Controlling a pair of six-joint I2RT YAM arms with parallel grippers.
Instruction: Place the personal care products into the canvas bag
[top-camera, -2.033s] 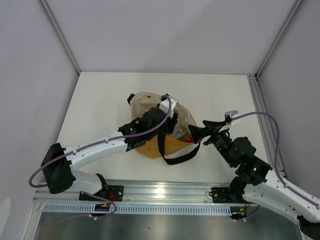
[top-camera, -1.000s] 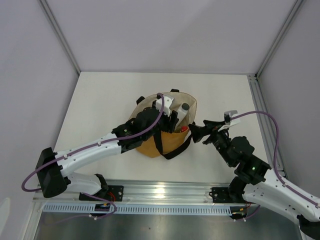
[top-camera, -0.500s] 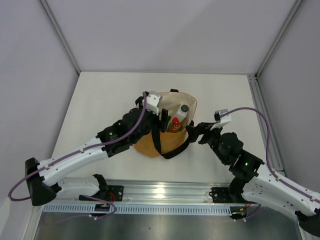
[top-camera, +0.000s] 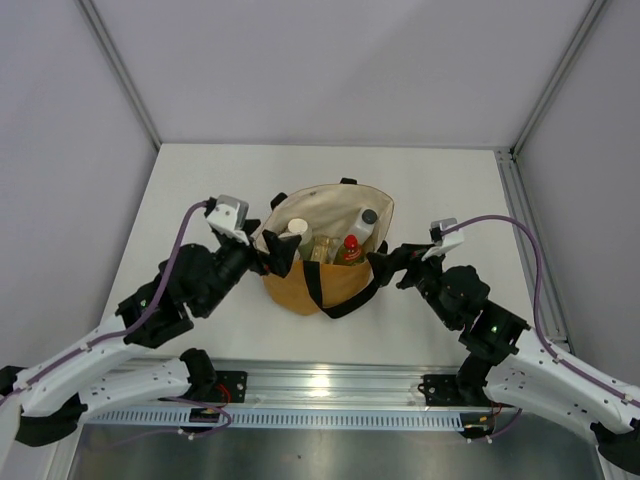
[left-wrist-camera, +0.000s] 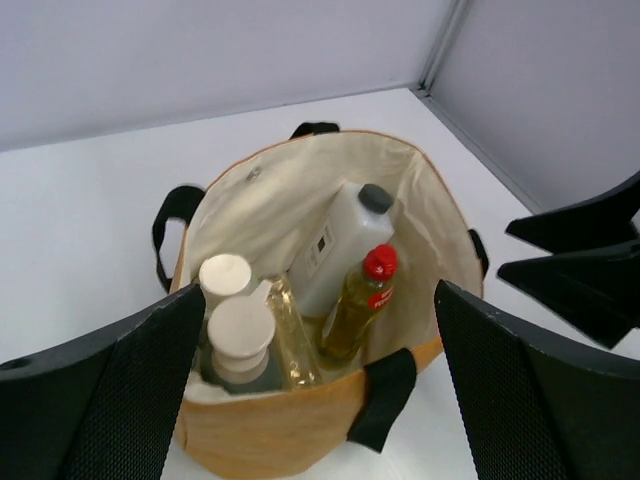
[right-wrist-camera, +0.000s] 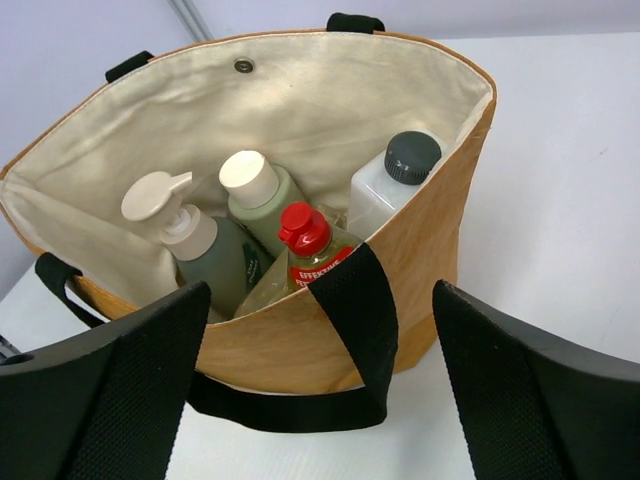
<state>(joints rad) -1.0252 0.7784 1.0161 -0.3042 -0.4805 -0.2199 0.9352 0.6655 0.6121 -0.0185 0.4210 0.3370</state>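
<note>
The tan canvas bag (top-camera: 300, 292) stands upright and open mid-table, with its cream lining showing. Inside it stand the personal care products: a grey-green pump bottle (right-wrist-camera: 205, 255), a grey-green bottle with a beige cap (right-wrist-camera: 262, 200), a yellow bottle with a red cap (right-wrist-camera: 305, 245) and a pale square bottle with a dark cap (right-wrist-camera: 385, 190). My left gripper (top-camera: 275, 255) is open just left of the bag's rim and holds nothing. At the bag's right side my right gripper (top-camera: 385, 268) is open too, with nothing between its fingers. In the left wrist view a clear yellowish bottle (left-wrist-camera: 290, 335) stands between the others.
A black strap handle (top-camera: 345, 300) hangs down the bag's near side onto the white table (top-camera: 200, 190). Grey walls close in the table at the back and on both sides. An aluminium rail (top-camera: 320, 385) runs along the near edge.
My left arm has pulled back to the left, out of the bag, and its gripper has opened. The right gripper has opened wider and stays by the bag. The bag now stands open and upright.
</note>
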